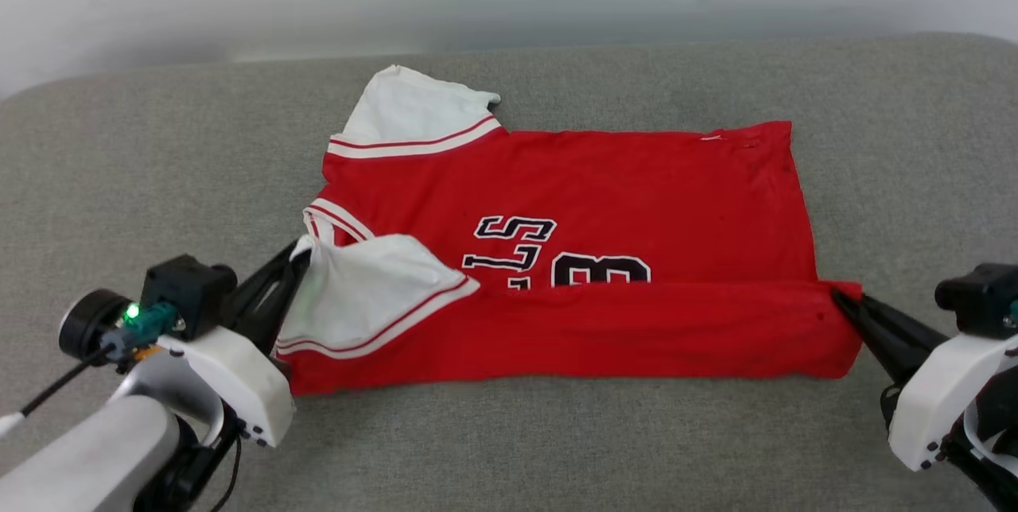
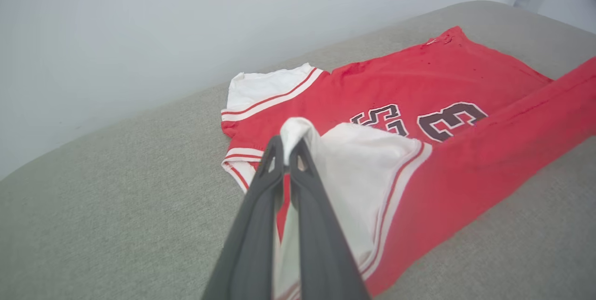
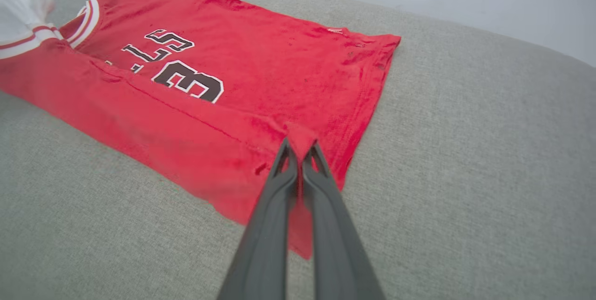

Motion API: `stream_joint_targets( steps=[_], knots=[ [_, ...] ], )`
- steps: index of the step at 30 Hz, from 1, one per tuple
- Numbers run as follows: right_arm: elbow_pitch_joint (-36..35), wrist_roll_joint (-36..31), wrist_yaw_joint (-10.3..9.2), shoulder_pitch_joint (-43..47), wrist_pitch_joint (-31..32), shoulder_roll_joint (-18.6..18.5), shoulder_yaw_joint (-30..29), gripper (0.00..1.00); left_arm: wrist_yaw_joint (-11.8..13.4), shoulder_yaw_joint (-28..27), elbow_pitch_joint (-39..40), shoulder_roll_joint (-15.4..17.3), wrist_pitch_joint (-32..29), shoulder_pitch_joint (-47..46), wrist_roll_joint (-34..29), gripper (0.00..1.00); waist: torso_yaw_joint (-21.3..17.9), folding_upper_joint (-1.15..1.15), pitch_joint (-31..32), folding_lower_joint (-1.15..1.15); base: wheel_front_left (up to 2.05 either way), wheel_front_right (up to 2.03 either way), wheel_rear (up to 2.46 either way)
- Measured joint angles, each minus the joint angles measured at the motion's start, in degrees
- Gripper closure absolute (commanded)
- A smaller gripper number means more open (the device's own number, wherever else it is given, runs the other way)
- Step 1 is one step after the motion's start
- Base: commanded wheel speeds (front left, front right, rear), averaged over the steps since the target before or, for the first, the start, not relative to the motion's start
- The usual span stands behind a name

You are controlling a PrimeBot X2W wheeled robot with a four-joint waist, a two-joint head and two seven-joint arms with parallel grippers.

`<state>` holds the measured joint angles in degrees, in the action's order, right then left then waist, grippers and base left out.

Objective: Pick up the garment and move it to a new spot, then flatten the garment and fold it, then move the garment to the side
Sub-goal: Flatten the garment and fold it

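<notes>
1. the jersey [image 1: 604, 186] lies spread on the grey cushion [image 1: 557, 448], centre of your head view, with its near edge folded up over part of the lettering [image 1: 557, 257].
2. your left gripper [image 1: 296, 256] is at the jersey's 9 o'clock, fingers pinched tight on the near sleeve [image 1: 366, 297] corner.
3. your right gripper [image 1: 841, 301] is at 3 o'clock, clamped on the folded strip's red corner.
4. the far sleeve [image 1: 406, 110] lies flat at 11 o'clock.
5. both pinched corners are lifted slightly off the cushion.
</notes>
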<state>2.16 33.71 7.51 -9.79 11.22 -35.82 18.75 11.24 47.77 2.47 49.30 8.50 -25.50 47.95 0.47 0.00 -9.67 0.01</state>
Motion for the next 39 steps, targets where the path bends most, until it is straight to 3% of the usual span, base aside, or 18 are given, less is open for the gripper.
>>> stream_joint_targets(
  steps=[7, 16, 21, 25, 26, 27, 28, 35, 39],
  knots=[
    [3.66, 0.20, 0.00, -4.90, 1.69, 0.78, 0.98, 1.00, -4.42, 0.02, -7.11, -1.90, -1.07, -5.95, -0.43, 1.00, -0.76, 0.00, -4.69, 0.00, 0.00, 0.00, 0.00],
    [11.40, 1.05, 0.00, -10.29, 3.37, 1.35, 5.77, 1.00, -10.70, 1.78, -22.54, -6.82, -1.24, -10.16, 0.19, 1.00, -1.34, 0.00, -9.56, 0.01, 0.00, 0.00, 0.00],
    [13.84, 1.82, 0.00, -12.43, 2.61, 1.32, 8.37, 1.00, -14.14, 2.94, -29.63, -9.67, -1.82, -11.69, 0.85, 1.00, -1.36, 0.00, -10.09, 0.00, 0.00, 0.00, 0.00],
    [15.06, 2.50, -0.01, -13.30, 1.53, 1.24, 10.17, 0.97, -15.40, 3.30, -33.01, -11.45, -1.45, -12.54, 1.60, 1.00, -1.23, 0.00, -9.28, 0.00, 0.00, 0.00, 0.00],
    [15.19, 2.54, -0.01, -13.43, 1.07, 1.15, 10.51, 0.79, -15.66, 3.35, -33.67, -11.90, -1.53, -12.60, 1.90, 0.68, -1.17, 0.00, -8.91, 0.00, 0.00, 0.00, 0.00],
    [15.40, 2.57, -0.01, -13.45, 0.59, 1.13, 10.56, 0.38, -15.80, 3.60, -34.24, -11.96, -1.96, -12.70, 1.87, 0.00, -1.11, 0.00, -8.48, 0.00, 0.00, 0.00, 0.00],
    [15.48, 2.55, -0.01, -13.46, 0.08, 1.09, 10.68, 0.00, -15.82, 3.83, -34.65, -11.89, -2.05, -12.90, 1.54, 0.00, -1.04, 0.00, -8.02, 0.00, 0.00, 0.00, 0.00],
    [14.35, 2.46, -0.01, -13.24, -2.50, 0.59, 10.04, 0.00, -16.14, 3.52, -33.35, -10.15, -3.35, -15.05, 1.62, 0.00, -0.34, 0.00, -4.30, 0.00, 0.00, 0.00, 0.00],
    [13.08, 2.03, -0.01, -11.94, -3.05, 0.11, 9.14, 0.00, -16.14, 3.70, -30.31, -8.43, -8.69, -16.03, 2.96, 0.00, 0.22, 0.00, -2.51, 0.00, 0.00, 0.00, 0.00]
  ],
)
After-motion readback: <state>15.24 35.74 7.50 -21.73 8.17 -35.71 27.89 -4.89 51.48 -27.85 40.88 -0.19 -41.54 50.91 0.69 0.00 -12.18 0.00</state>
